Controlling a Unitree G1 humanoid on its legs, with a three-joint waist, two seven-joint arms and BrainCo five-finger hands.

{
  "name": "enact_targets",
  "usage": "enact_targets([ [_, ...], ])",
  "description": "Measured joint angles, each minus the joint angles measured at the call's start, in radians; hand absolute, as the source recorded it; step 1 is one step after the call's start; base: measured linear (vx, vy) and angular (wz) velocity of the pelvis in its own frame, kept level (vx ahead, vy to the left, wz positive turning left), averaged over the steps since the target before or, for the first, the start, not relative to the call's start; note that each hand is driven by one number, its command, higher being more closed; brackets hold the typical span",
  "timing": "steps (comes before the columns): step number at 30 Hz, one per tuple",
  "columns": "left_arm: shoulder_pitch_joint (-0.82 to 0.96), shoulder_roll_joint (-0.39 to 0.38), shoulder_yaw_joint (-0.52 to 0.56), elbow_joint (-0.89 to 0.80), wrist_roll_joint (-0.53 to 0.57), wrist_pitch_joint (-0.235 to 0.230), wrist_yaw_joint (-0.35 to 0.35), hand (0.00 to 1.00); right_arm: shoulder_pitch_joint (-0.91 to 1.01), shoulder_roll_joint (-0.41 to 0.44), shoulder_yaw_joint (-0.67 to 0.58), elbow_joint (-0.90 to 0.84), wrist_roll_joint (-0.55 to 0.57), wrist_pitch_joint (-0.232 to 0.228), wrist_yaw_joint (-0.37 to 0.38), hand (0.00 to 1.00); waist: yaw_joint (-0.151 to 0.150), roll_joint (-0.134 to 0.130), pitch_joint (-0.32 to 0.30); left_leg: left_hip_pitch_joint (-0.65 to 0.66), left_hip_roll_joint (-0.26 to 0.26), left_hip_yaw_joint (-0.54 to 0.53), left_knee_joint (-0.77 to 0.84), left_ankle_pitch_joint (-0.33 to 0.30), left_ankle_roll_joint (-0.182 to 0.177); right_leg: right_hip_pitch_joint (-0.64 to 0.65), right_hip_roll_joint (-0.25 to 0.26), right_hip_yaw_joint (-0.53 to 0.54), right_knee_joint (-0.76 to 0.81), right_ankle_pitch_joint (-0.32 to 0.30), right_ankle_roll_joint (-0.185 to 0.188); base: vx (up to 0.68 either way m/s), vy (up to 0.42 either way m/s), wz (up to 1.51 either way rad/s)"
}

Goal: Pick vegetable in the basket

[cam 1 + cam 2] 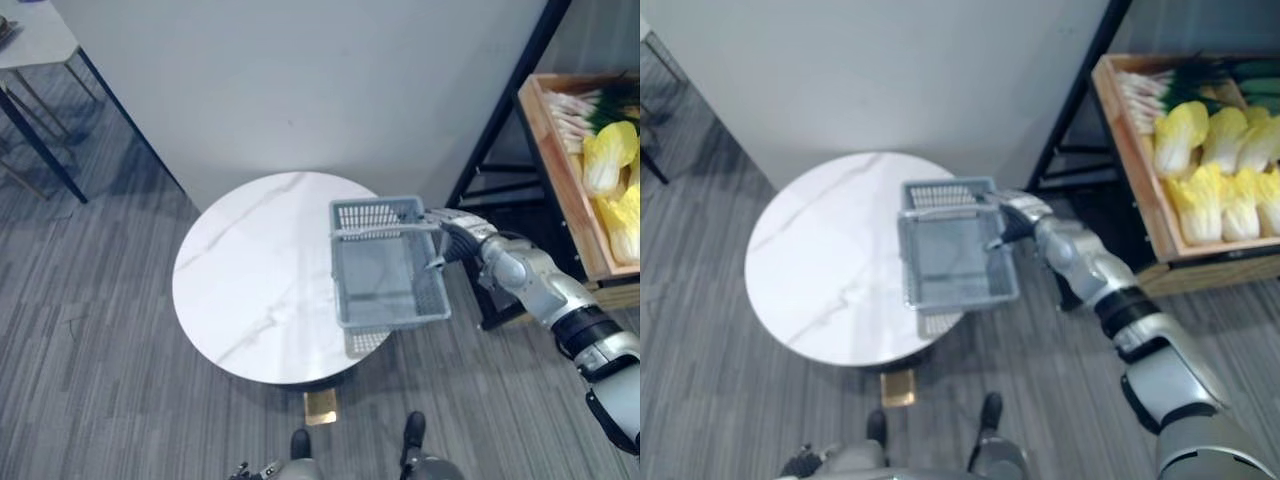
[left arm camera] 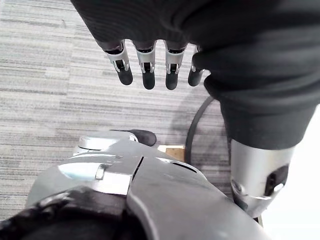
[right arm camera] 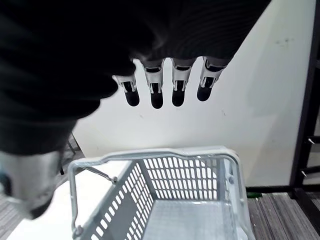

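Grey basket point(image 1: 392, 312), white table point(image 1: 250, 280) beneath it, has your straight-fingered right hand point(image 1: 455, 235) at its rim, perhaps touching, while your left hand point(image 2: 148, 70) hangs loose-fingered, holding nothing.

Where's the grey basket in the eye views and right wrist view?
Left eye view: basket at the right edge of the table, right of centre.
Right eye view: same edge, near centre.
Right wrist view: close up, just past the fingers.
Shared landmark: the table.
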Motion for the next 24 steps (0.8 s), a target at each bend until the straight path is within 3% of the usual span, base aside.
enact_targets([
  [10,-0.067,0.001,-0.009,-0.005,-0.045,-0.008,0.025,0.0,-0.258,0.025,-0.002,0.147,-0.01,0.035,-0.038,0.0,0.006,0.024,0.096,-0.085,-0.01,-0.011,0.018,0.005,0.007,-0.072,-0.009,-0.005,0.0,0.016,-0.005,0.0,0.001,0.02],
  [24,-0.087,0.0,-0.063,-0.008,-0.085,-0.023,0.037,0.0,-0.352,0.036,-0.063,0.216,-0.012,0.074,-0.071,0.0,0.029,0.047,0.122,-0.118,-0.008,-0.03,0.021,0.006,0.008,-0.092,-0.008,-0.017,0.0,0.016,-0.005,0.0,0.003,0.03],
])
